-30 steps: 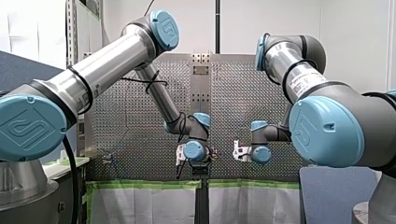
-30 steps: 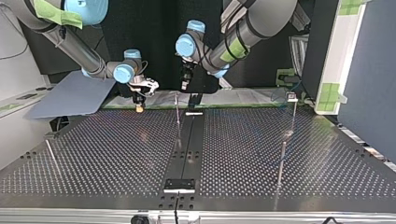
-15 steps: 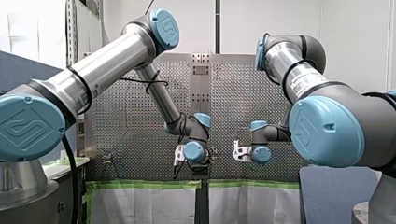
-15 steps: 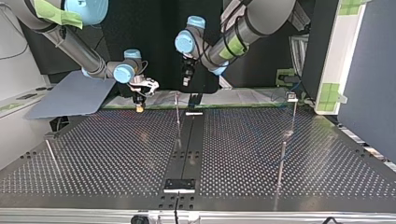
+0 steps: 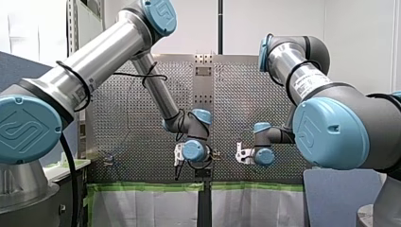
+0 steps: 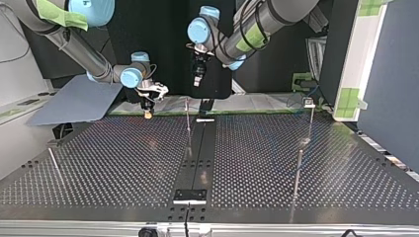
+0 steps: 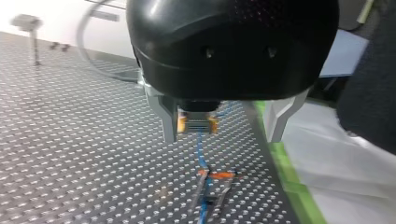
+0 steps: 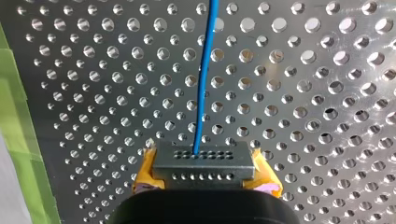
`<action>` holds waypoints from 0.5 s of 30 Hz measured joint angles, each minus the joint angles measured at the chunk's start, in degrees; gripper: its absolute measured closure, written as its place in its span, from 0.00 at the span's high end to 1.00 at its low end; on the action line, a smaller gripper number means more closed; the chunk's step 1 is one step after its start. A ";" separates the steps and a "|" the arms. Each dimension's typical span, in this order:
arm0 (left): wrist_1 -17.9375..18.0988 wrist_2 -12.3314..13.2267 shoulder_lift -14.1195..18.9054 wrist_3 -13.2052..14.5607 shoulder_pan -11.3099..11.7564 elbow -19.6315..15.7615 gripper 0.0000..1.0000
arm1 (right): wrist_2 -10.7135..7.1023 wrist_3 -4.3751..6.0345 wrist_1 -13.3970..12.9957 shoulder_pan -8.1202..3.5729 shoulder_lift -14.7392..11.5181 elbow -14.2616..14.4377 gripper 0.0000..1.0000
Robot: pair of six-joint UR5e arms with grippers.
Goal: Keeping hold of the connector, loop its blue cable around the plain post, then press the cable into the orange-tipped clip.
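- Clamps the connector [image 8: 204, 156] squarely between the yellow pads [image 8: 145, 177] of my right gripper [image 8: 205, 176], with the blue cable [image 8: 204, 84] running straight ahead of the fingers.
- Holds my left gripper [image 7: 223, 135] spread wide on nothing, with the orange-tipped clip [image 7: 217, 175] ahead of its fingers.
- Risks dragging the connector askew, or out of the pads, if swung against a taut cable.
- Risks snagging the cable on those spread fingers.

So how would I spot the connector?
Look over the holed metal table to my right arm's tool. Pinched between its yellow pads is the connector, a small dark grey block. It alone has a blue cable leaving its rows of tiny holes.
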 joint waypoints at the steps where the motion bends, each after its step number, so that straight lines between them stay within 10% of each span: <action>1: 0.42 -0.07 0.43 -0.43 0.09 -0.42 0.90 | 0.00 0.00 0.03 0.00 0.00 0.00 0.00; 15: 8.29 1.32 8.27 -8.27 1.69 -8.25 0.90 | 0.00 0.03 0.52 0.43 0.00 0.00 0.00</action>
